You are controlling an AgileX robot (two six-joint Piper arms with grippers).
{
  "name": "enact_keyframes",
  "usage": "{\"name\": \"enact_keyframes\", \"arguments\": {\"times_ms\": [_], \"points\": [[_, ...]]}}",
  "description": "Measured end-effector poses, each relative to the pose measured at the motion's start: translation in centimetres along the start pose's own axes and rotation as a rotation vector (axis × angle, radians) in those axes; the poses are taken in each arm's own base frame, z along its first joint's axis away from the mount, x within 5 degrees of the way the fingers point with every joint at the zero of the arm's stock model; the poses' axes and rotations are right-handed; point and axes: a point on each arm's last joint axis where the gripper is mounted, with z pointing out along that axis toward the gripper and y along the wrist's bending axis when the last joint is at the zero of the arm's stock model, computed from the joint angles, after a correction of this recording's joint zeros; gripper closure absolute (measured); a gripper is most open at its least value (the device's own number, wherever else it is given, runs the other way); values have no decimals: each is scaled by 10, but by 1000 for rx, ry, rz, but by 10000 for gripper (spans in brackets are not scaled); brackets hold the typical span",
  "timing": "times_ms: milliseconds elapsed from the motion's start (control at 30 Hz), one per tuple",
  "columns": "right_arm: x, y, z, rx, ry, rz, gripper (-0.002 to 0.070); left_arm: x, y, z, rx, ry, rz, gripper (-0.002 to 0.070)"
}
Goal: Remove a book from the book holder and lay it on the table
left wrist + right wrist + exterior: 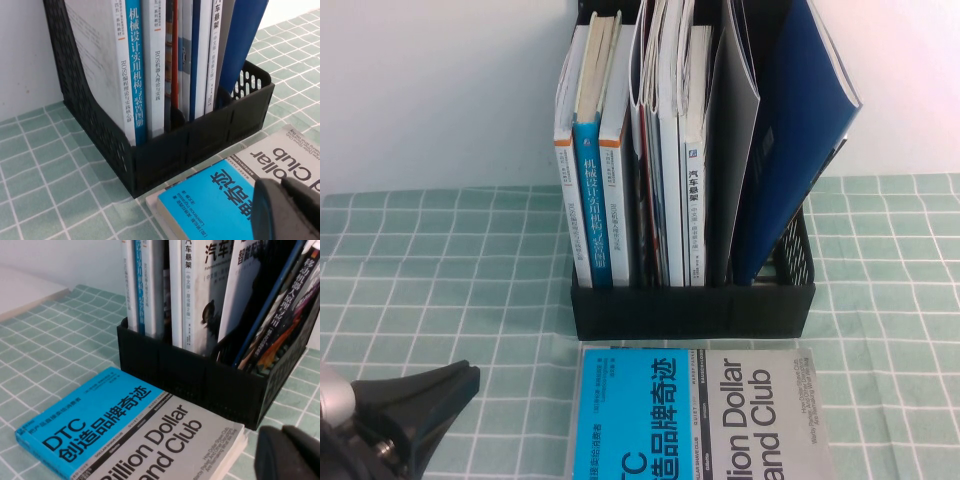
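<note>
The book (695, 415) lies flat on the table (440, 280), cover up, just in front of the black book holder (690, 310). Its cover is half cyan, half grey and reads "Dollar Club". My left gripper (460, 380) is well above the table at the near left, shut and empty. The left gripper (281, 182) hovers left of the book (220, 195), facing the holder (200, 140). My right gripper (285, 431) is outside the high view. In its wrist view it is shut and empty beside the book's (125, 440) corner, near the holder's (200, 375) front.
The holder still has several upright books: white and blue spines (592, 200) on the left, magazines in the middle, and a dark navy booklet (800, 130) leaning at the right. A white wall stands behind. Green checked cloth extends on both sides of the holder.
</note>
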Motion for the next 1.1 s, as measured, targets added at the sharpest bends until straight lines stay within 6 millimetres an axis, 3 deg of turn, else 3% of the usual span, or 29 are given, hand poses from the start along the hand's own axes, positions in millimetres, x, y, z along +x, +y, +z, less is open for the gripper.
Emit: {"name": "enact_keyframes", "arguments": {"times_ms": [267, 533, 767, 933, 1100], "points": [[0, 0, 0, 0, 1, 0, 678, 29, 7, 3, -49, 70, -41, 678], [1, 0, 0, 0, 1, 0, 678, 44, 28, -14, -233, 26, -188, 678], [1, 0, 0, 0, 1, 0, 678, 71, 36, -20, -325, -3, -108, 678], [1, 0, 0, 0, 0, 0, 678, 92, 39, -22, -386, -160, -23, 678], [0, 0, 0, 1, -1, 1, 678, 96, 39, -27, -424, -201, -4, 678]]}}
